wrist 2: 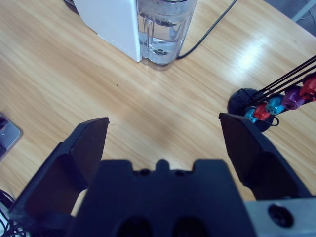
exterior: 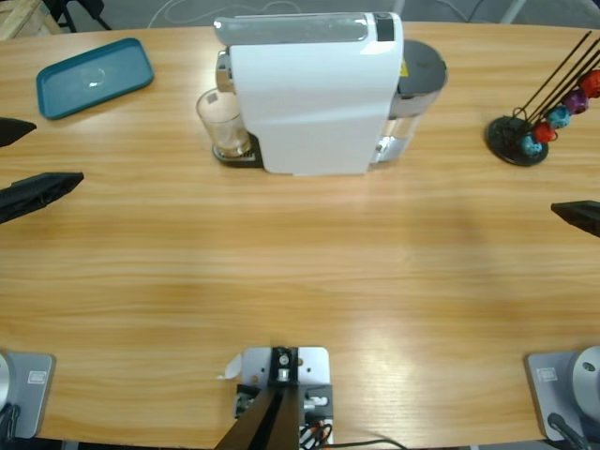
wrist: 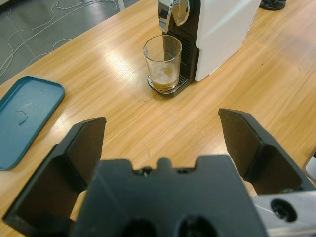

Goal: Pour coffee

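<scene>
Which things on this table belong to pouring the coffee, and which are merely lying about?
Belongs to the job: glass, coffee in it, coffee machine, left gripper.

Lying about: teal tray, capsule rack, right gripper.

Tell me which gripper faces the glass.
The left gripper: its wrist view looks at the glass under the spout; the right gripper faces the capsule rack.

A: Bright, even light from overhead; pale glare streaks the long wooden desk (exterior: 375, 281) near its middle.

B: The white boxy coffee machine (exterior: 314, 94) casts only a soft shadow. Wrist views bow slightly at their edges.
</scene>
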